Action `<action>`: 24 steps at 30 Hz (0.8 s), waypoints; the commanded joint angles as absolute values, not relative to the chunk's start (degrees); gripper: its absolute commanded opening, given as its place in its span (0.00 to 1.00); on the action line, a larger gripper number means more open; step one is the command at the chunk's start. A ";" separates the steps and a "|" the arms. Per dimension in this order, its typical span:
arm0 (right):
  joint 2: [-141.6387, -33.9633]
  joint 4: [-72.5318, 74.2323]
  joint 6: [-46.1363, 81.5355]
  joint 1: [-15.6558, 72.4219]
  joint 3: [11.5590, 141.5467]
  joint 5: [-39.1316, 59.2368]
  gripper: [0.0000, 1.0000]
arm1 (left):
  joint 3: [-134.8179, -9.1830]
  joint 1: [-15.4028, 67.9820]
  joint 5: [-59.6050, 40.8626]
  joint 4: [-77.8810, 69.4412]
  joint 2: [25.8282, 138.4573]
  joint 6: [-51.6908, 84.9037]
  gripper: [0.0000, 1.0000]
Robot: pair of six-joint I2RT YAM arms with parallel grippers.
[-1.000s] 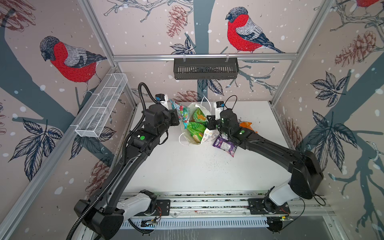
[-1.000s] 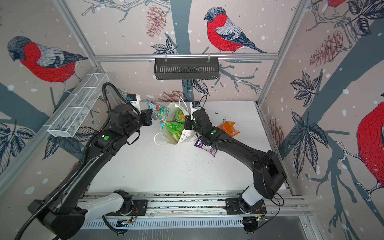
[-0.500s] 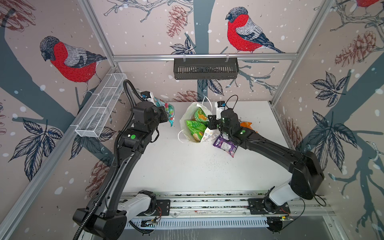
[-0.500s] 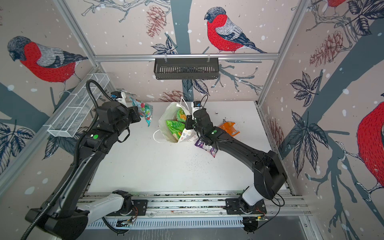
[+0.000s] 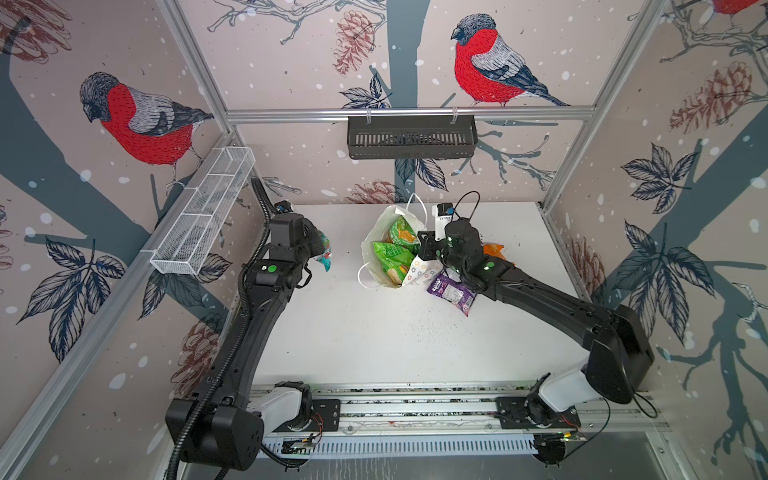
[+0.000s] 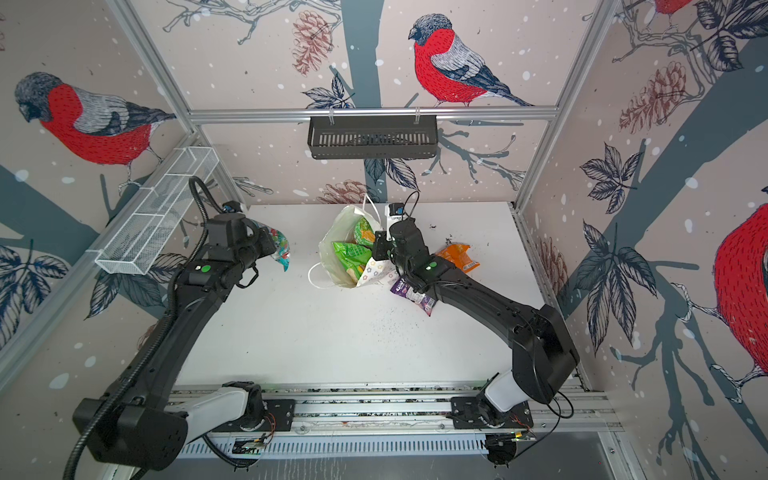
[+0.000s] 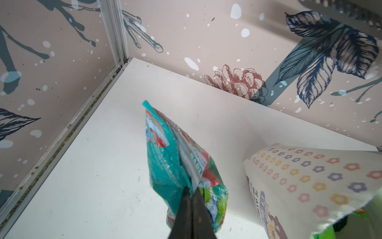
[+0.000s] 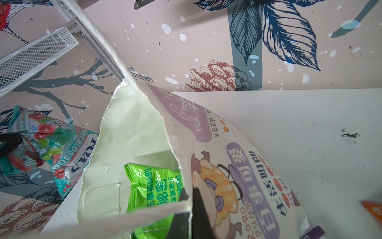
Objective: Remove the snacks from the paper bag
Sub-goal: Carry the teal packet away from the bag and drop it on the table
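My left claw (image 7: pixel 191 189) is clamped on the crinkly teal-and-white FOX'S candy packet (image 7: pixel 175 165), which hangs clear of the white tabletop (image 7: pixel 82 186), well off to the left of the white printed paper carrier bag (image 5: pixel 372 244). My right claw (image 8: pixel 191 194) is pinched shut on that bag's rim, holding its mouth open. Two snacks already lie out beside the bag: a glossy purple packet (image 5: pixel 451 291) and a shiny orange packet (image 5: pixel 493 252). Inside I count at least two green and yellow packets (image 5: pixel 392 253), so I judge the job roughly half done.
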State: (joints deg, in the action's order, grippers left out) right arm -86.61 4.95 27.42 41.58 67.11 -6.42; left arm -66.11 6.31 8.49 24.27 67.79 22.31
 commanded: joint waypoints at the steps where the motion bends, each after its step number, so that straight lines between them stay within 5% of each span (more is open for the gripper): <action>1: -86.00 6.79 28.04 41.49 66.82 -6.43 0.00 | -64.47 4.70 5.74 17.50 69.37 23.48 0.00; 24: -86.90 9.03 28.91 41.65 65.24 -3.37 0.00 | -66.02 -2.60 1.85 20.90 85.48 24.87 0.00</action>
State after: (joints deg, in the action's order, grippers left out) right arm -86.70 7.07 28.32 41.58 65.54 -4.49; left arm -63.68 -2.15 1.67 19.53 84.33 24.23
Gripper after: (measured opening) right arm 0.058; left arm 0.048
